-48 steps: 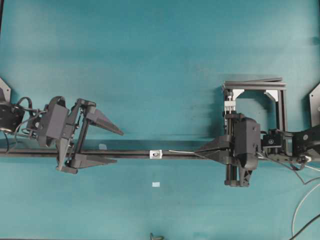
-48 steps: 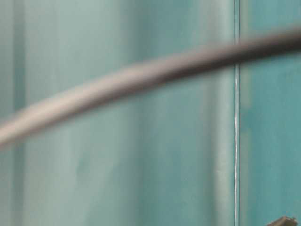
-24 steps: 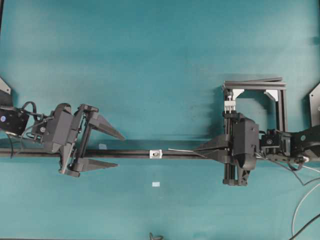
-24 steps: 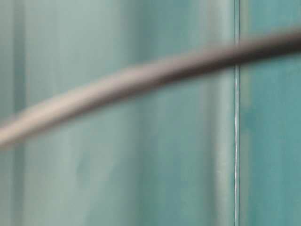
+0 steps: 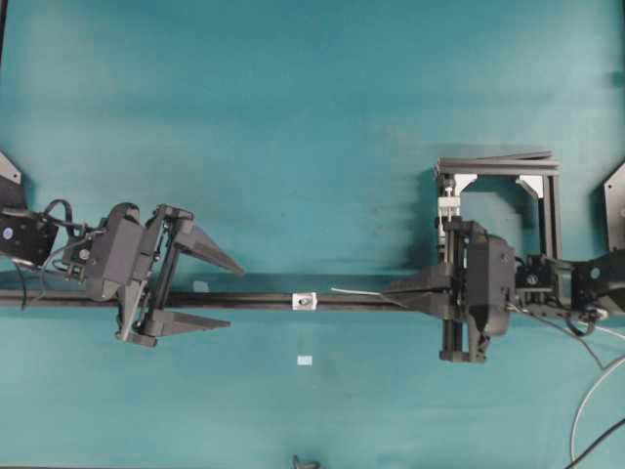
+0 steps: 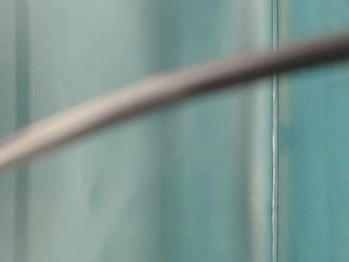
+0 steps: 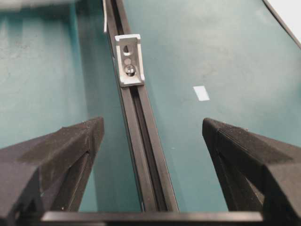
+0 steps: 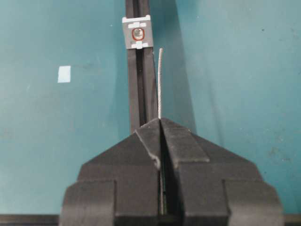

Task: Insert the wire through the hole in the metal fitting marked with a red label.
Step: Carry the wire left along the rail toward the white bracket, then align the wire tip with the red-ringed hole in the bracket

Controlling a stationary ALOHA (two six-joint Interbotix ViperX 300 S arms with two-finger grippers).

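I am seeing bright, even light from above on the teal surface [image 5: 312, 117], with soft shadows lying beside the arms. My table-level view is showing only blur. Both wrist views are looking sharp, without glare.

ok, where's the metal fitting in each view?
Overhead exterior: metal fitting sits mid-frame on the black rail, between the two grippers.
Table-level exterior: not in it; only a blurred cable against teal.
Left wrist: upper left of centre, on the rail ahead of the open fingers.
Right wrist: top, left of centre, red ring round its hole.
Shared landmark: the black rail.
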